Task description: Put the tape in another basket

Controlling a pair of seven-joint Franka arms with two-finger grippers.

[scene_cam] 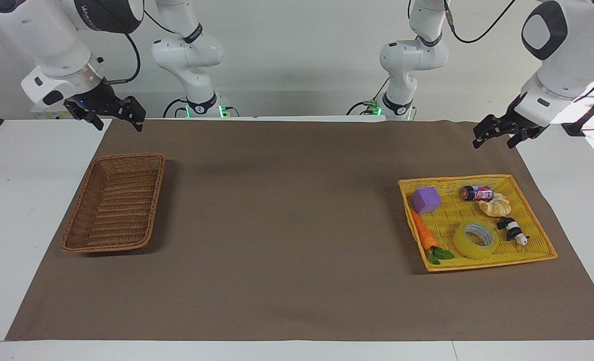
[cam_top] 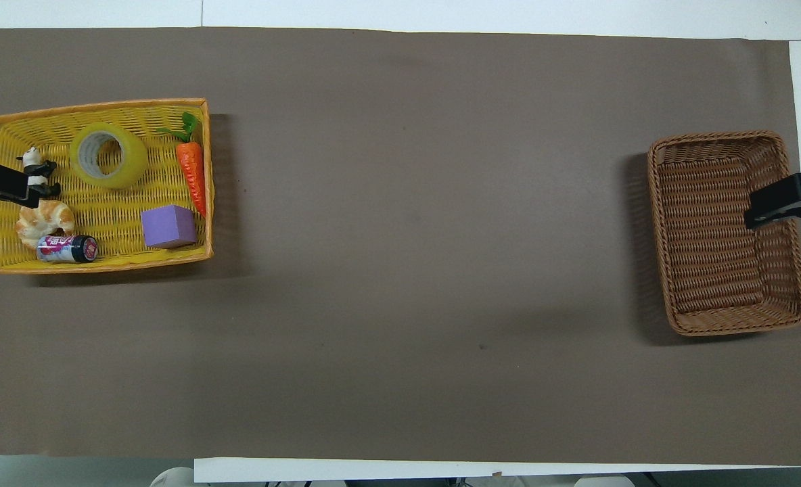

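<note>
Left end effector (scene_cam: 495,136) (raised) — right end effector (scene_cam: 112,116) — fingers spread.
</note>
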